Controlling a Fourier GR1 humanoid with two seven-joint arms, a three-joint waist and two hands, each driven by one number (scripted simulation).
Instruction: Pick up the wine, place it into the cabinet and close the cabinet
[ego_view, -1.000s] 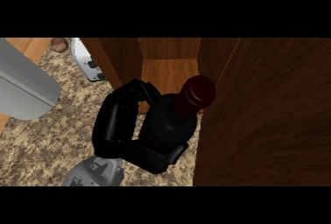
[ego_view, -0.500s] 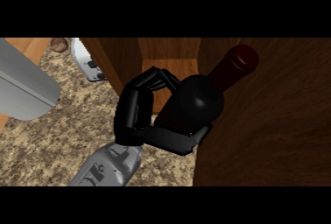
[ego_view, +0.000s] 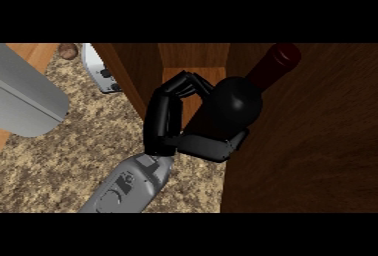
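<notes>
The wine bottle is dark with a dark red capped neck. It is held tilted, neck pointing up and right, at the mouth of the wooden cabinet. My left hand is shut on it: the fingers curl over its far side and the thumb lies under its body. The bottle's neck overlaps the edge of the dark wooden panel on the right, which looks like the cabinet's open door. The bottle's lower body is hidden by my hand. My right hand is out of view.
A large grey object fills the left edge. A white-grey device stands by the cabinet's left wall, and a small brown round thing lies behind it. Speckled counter spreads below.
My left hand has carried the bottle up and to the right toward the cabinet. The bottle has tipped further, and its neck now reaches the dark panel's edge.
</notes>
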